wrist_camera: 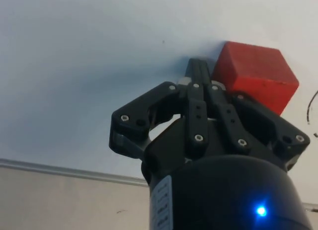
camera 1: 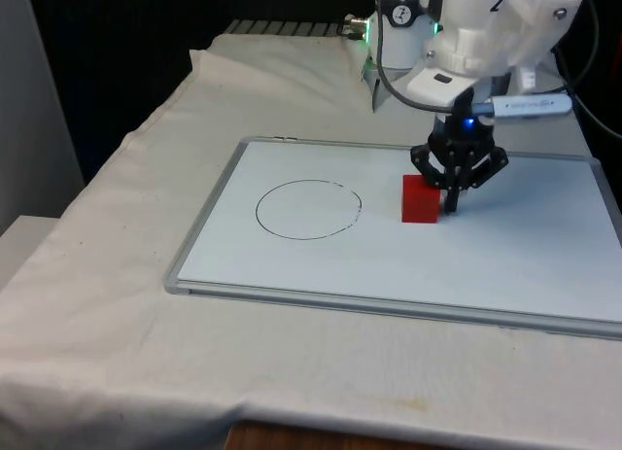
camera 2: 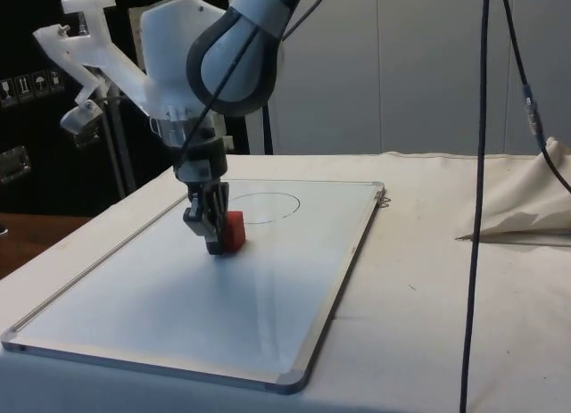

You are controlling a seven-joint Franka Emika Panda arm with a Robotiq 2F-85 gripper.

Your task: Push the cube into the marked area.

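Note:
A red cube [camera 1: 421, 198] rests on the whiteboard [camera 1: 292, 270], to the front view's right of a hand-drawn black circle [camera 1: 308, 209]. The cube lies outside the circle, a short gap away from its line. My gripper [camera 1: 451, 203] is shut, fingertips down at the board, pressed against the cube's side that faces away from the circle. In the side view the gripper [camera 2: 212, 242] stands just before the cube [camera 2: 233, 230], with the circle [camera 2: 263, 207] beyond. The wrist view has the shut fingers [wrist_camera: 198, 71] touching the cube [wrist_camera: 256, 74] at its edge.
The whiteboard has a raised metal frame [camera 1: 199, 236] all round and lies on the white cloth [camera 1: 107, 304]. A black cable [camera 2: 475, 208] hangs down at the side view's right. Bunched cloth [camera 2: 526, 203] lies beyond it.

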